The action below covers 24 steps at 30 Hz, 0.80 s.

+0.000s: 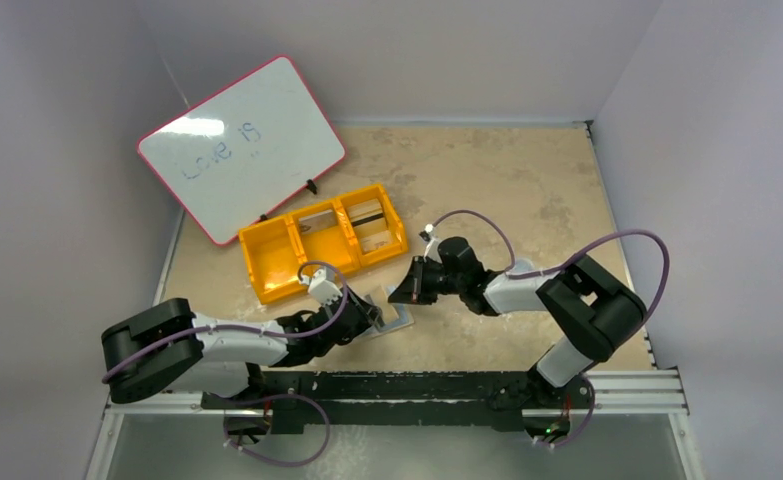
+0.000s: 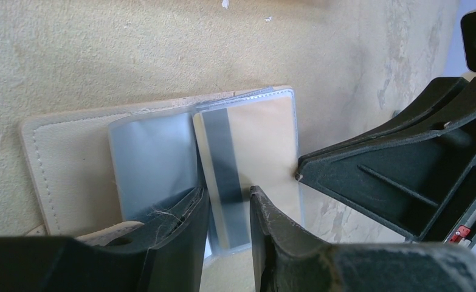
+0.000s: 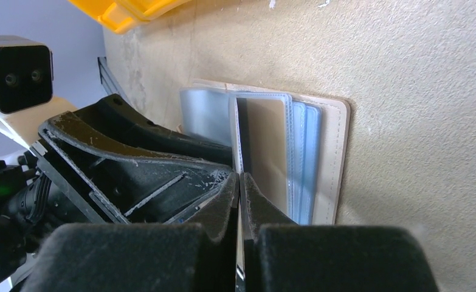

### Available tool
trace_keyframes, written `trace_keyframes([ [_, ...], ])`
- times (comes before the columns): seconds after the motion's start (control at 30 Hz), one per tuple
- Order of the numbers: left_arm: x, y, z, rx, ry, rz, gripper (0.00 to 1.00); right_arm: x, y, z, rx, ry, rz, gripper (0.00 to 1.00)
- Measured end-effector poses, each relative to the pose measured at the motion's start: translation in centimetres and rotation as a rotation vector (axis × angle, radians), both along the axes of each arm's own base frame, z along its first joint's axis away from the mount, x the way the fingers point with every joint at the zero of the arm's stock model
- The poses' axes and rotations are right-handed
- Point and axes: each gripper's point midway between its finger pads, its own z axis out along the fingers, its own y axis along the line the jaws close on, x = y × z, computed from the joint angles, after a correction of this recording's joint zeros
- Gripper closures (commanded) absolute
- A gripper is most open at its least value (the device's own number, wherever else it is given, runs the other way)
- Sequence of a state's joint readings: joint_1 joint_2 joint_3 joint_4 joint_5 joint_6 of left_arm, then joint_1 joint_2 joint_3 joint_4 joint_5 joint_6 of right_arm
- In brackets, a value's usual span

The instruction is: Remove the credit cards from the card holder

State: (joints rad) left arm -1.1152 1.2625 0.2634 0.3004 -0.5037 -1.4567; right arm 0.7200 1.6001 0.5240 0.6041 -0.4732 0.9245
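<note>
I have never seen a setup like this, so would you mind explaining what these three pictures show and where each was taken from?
This is a robot with two arms bolted at the near edge of a table, each ending in a two-finger gripper. The wide picture looks down from above and behind. The other two come from cameras on the wrists, so each shows its own dark fingers at the bottom.

On the table are a whiteboard, a yellow bin with three compartments and, between the grippers, an open card holder with clear sleeves. A tan credit card with a dark stripe sits in one sleeve.

The left gripper is low over the holder, jaws apart. The right gripper is shut, its tips at the card's edge; whether it pinches the card I cannot tell.
</note>
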Motion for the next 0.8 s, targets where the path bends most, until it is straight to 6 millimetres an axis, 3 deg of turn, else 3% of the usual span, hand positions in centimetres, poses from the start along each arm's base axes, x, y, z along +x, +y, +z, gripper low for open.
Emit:
trace_keyframes([
  [0.27,0.0,0.1,0.0,0.004,0.000,0.001,0.70,-0.2,0.1,0.1,0.012,0.006,0.012,0.87],
  [0.57,0.0,0.2,-0.1,0.008,0.002,0.002,0.76,0.0,0.0,-0.8,0.003,0.018,0.003,0.88],
  [0.8,-0.1,0.5,-0.5,0.023,0.006,0.004,0.96,0.0,0.0,-1.0,0.007,0.016,0.002,0.84],
])
